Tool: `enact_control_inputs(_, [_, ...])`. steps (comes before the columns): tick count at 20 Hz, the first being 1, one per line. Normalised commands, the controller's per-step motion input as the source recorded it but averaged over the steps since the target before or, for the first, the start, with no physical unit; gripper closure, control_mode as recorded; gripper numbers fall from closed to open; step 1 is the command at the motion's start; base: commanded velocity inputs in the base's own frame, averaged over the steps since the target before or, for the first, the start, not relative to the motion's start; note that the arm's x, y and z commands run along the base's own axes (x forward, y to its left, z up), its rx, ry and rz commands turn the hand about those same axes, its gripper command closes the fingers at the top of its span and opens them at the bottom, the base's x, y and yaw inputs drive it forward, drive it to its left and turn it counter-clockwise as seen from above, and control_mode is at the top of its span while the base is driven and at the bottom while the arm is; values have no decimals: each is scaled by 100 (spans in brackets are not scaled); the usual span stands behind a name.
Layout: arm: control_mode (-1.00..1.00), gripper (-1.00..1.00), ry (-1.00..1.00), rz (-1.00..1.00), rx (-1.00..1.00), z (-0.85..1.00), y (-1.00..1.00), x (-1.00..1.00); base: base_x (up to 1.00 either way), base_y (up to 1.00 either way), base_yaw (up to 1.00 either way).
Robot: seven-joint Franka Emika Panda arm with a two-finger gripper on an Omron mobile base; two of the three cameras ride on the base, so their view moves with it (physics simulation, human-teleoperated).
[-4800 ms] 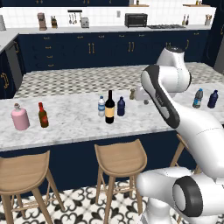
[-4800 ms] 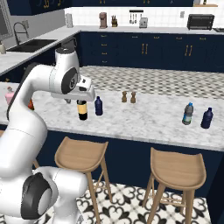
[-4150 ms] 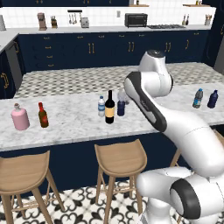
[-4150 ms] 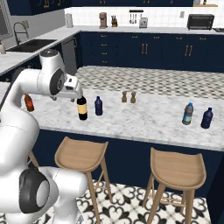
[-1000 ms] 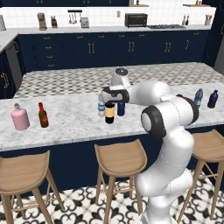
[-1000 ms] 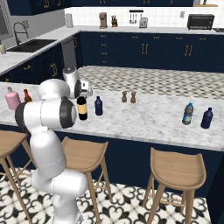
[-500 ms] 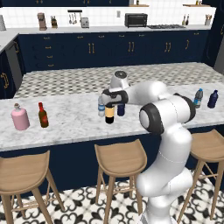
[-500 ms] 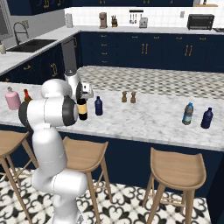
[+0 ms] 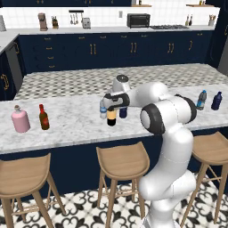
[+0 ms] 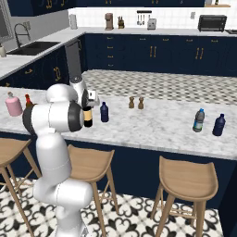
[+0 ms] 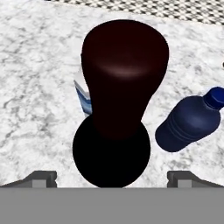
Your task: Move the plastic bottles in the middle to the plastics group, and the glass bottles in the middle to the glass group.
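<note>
Your gripper [image 11: 112, 177] is tilted beside the wine bottle [image 11: 117, 105], fingertips [image 11: 41, 177] spread wide either side of its neck, gripping nothing. The bottle stands mid-counter [image 9: 71, 120] between the clear bottle [image 9: 103, 109] and navy bottle [image 11: 189, 120].

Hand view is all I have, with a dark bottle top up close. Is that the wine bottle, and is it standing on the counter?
Observer: Yes. The wine bottle stands upright on the marble counter, with the claw at neck height.
Operator: Where's the glass group?
Observer: The pink jug and brown bottle stand near the counter's left end in the left base view, well apart from the wine bottle.
Operator: And the plastics?
Observer: The blue-capped clear bottle and dark blue bottle stand together at the opposite end.
</note>
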Motion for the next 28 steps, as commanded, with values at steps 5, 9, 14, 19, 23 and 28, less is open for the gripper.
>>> enact_control_inputs(5, [-100, -100, 0, 0, 0, -9, 0, 1, 0, 0, 0])
enact_control_inputs(9, [-100, -100, 0, 0, 0, -10, 0, 6, 0, 0, 0])
enact_control_inputs(14, [-100, -100, 0, 0, 0, -11, 0, 2, 0, 0, 0])
enact_control_inputs(19, [-100, -100, 0, 0, 0, -2, 0, 1, 0, 0, 0])
enact_control_inputs(23, [-100, -100, -2, 0, 0, 0, 4, 3, 0, 0, 0])
enact_control_inputs(28, [-100, -100, -3, 0, 0, 0, 5, 5, 0, 0, 0])
